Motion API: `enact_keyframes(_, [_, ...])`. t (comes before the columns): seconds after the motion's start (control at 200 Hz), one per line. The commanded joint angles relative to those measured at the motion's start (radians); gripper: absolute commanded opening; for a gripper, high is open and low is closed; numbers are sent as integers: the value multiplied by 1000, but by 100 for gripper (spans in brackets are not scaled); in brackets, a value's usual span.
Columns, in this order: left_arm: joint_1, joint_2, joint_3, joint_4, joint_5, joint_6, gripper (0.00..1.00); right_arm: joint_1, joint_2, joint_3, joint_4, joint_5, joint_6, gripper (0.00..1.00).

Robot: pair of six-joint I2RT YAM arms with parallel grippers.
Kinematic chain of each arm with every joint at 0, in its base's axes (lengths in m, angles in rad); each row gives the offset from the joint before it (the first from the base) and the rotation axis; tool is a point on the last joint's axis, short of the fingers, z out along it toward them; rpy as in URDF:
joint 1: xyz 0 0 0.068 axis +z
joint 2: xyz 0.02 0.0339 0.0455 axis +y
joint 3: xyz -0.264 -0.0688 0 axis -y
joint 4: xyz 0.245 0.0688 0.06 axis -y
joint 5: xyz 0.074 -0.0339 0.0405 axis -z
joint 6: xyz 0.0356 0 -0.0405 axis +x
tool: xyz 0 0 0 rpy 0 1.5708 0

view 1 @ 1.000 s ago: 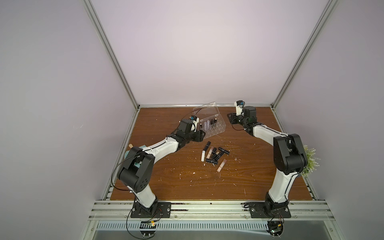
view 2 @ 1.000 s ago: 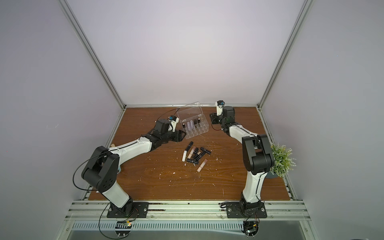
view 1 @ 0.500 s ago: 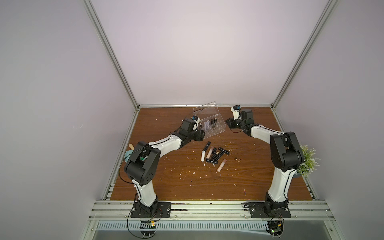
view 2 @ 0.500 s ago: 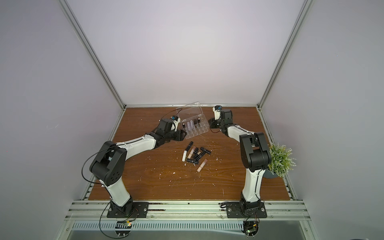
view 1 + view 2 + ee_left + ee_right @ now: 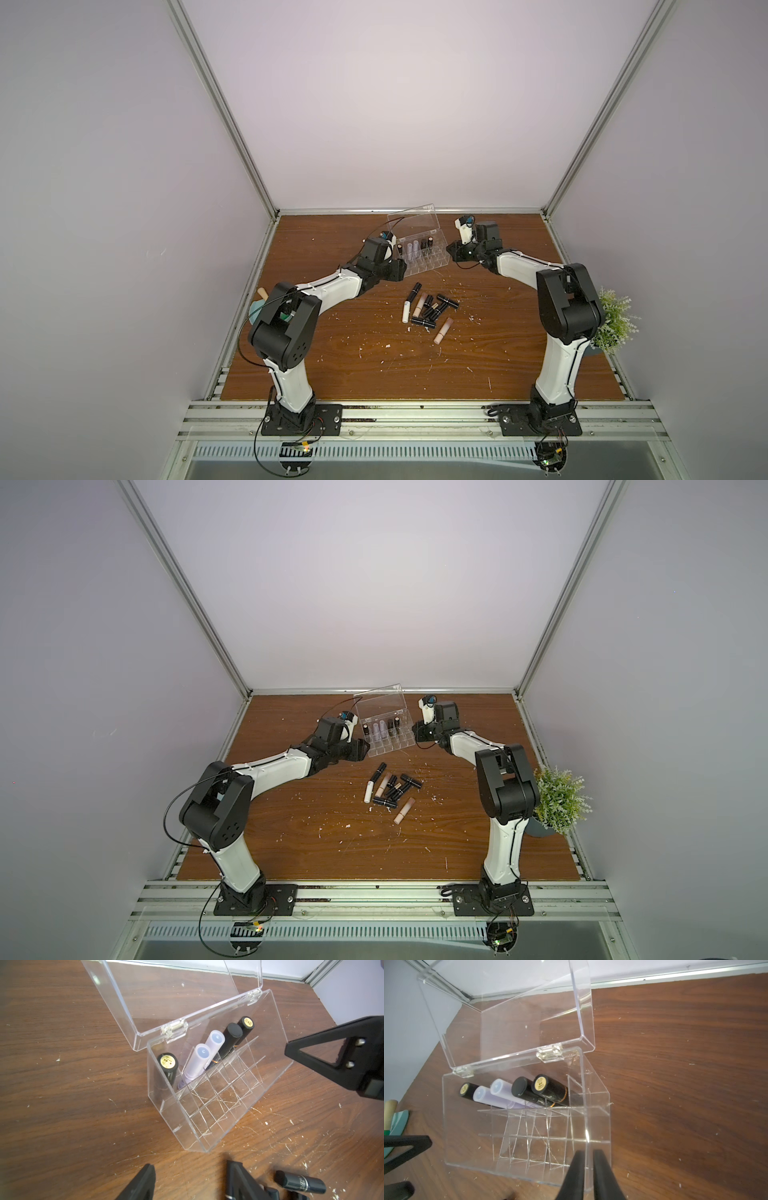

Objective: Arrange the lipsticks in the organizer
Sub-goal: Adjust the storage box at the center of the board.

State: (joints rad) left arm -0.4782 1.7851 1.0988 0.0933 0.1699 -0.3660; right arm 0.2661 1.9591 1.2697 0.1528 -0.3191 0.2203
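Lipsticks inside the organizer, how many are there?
5, all in the organizer's row nearest the hinge: a gold-topped black one at each end, two lavender ones and a plain black one between. None seems hidden.

In left wrist view, left fingers (image 5: pixel 143 1184) show tips only, rest cut by frame edge. Beside organizer (image 5: pixel 207 1126), loose lipsticks (image 5: pixel 299 1184) partly behind finger, partly cropped. Same loose lipsticks (image 5: pixel 428 309) small but countable in both top views. Free edge of organizer lid (image 5: pixel 166 991) cropped. Bases of right fingers (image 5: pixel 576 1174) cut off. Left of organizer, wooden-handled tool (image 5: pixel 390 1109) cropped, and in top views mostly behind left arm (image 5: pixel 332 286).
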Motion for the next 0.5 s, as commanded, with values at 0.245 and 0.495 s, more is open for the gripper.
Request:
enact_keyframes(0.245, [25, 5, 17, -15, -13, 15, 63, 25, -92, -82, 6, -5, -17, 14])
enact_keyframes(0.495, [26, -22, -8, -8, -14, 13, 63, 46, -114, -103, 4, 26, -20, 14])
